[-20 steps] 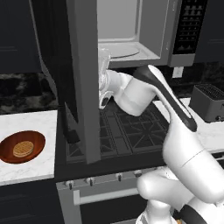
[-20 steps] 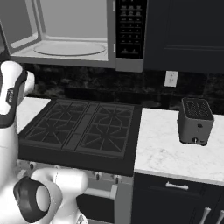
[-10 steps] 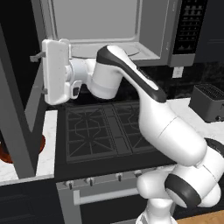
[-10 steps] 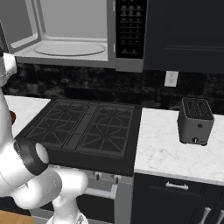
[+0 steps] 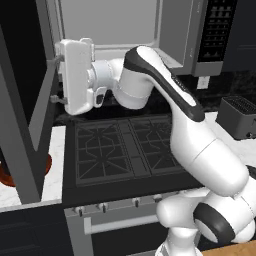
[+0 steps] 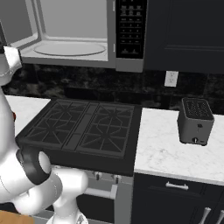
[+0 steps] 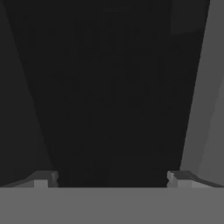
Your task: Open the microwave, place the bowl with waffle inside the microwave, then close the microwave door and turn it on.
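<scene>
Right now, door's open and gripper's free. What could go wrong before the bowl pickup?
1. The open gripper sits right at the swung-out microwave door; a careless retreat could knock the door.
2. The bowl lies low on the counter, mostly hidden behind that door, so the reach down may clip the door's edge.
3. The arm spans the stove, leaving little room to swing.

Microwave (image 6: 70,35) sits above the stove (image 6: 83,131) — its door (image 5: 25,115) swung left; toaster (image 6: 196,121) on the right counter (image 6: 175,153).
</scene>
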Motion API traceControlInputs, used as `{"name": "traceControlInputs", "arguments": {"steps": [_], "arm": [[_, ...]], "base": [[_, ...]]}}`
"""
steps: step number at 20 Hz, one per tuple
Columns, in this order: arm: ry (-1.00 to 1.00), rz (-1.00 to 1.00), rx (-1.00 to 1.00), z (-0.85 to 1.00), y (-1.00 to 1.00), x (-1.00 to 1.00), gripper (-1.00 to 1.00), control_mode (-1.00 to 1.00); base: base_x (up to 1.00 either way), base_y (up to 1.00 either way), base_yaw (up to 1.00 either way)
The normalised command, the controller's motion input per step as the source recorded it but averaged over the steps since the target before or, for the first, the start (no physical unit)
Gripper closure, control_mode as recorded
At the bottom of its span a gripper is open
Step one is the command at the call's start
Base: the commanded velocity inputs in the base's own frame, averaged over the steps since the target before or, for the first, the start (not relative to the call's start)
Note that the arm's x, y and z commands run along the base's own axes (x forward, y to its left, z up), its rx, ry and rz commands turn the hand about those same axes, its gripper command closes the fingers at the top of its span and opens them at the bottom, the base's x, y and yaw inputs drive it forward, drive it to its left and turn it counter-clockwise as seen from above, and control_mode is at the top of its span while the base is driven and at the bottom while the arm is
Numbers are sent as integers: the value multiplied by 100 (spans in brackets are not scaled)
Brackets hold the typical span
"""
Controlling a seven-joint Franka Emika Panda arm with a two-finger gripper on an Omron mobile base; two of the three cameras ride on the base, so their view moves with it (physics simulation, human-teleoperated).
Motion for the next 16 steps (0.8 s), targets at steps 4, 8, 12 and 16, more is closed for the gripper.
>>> {"name": "traceControlInputs", "arguments": {"steps": [4, 8, 12, 16], "arm": [[1, 0, -5, -22, -96, -31, -100, -100], [0, 0, -12, -65, -100, -18, -100, -100], [0, 0, -30, -84, -67, -5, -100, -100], [-1, 0, -32, -87, -68, -3, -100, -100]], "base": [[0, 0, 0], [0, 0, 0], [0, 0, 0], [0, 0, 0]]}}
